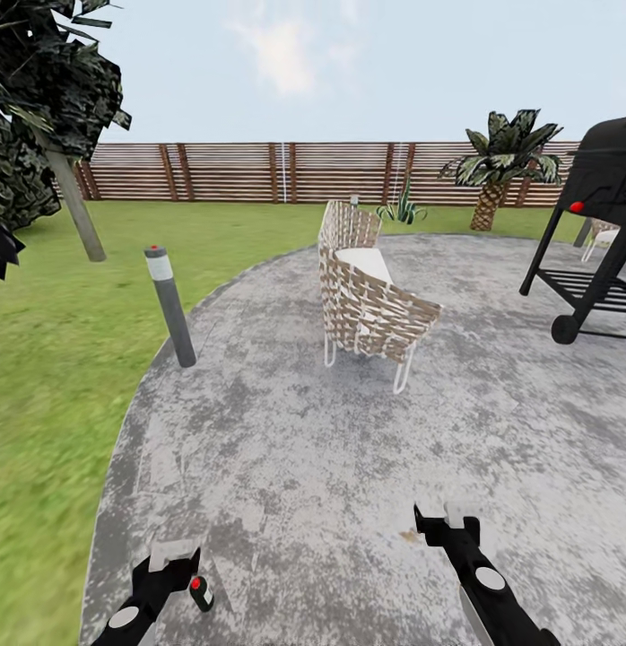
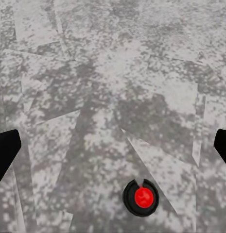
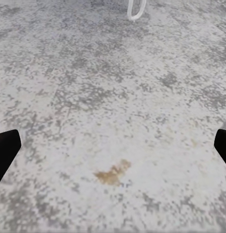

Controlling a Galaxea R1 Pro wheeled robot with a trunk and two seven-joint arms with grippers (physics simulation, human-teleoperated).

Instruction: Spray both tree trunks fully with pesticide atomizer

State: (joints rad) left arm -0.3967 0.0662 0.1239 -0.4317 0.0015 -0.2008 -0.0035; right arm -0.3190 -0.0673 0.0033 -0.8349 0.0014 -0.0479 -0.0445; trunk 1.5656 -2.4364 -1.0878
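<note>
A garden patio under a pale, lightly clouded sky. Most of the ground is a round paved area (image 1: 349, 431) of mottled grey stone, blotched light and dark. Bright green lawn (image 1: 53, 359) curves around its left edge and runs back to a red-brown fence (image 1: 286, 170) of horizontal slats that crosses the whole background.

On the paving, near the middle, stands a woven wicker chair (image 1: 371, 296) with a white cushion and thin white legs. At the patio's left edge a short grey bollard light (image 1: 169, 305) with a red cap leans slightly. At the far right is a black barbecue grill (image 1: 591, 233) on wheels. A small palm (image 1: 503, 161) grows by the fence, and a dark leafy tree (image 1: 44, 117) with a pale leaning trunk stands on the grass at far left.

The left gripper (image 1: 165, 574) hangs low over the stone with its fingers spread apart. Just beside it, on the paving, stands a small dark bottle with a red top (image 1: 201, 593), which may be the pesticide atomizer; from the left wrist camera it appears from above as a red disc in a black ring (image 2: 140, 197), between the two fingers and apart from both.

The right gripper (image 1: 446, 528) also hovers over bare paving, fingers spread wide. Below it lies a small brownish stain (image 3: 113, 173).
</note>
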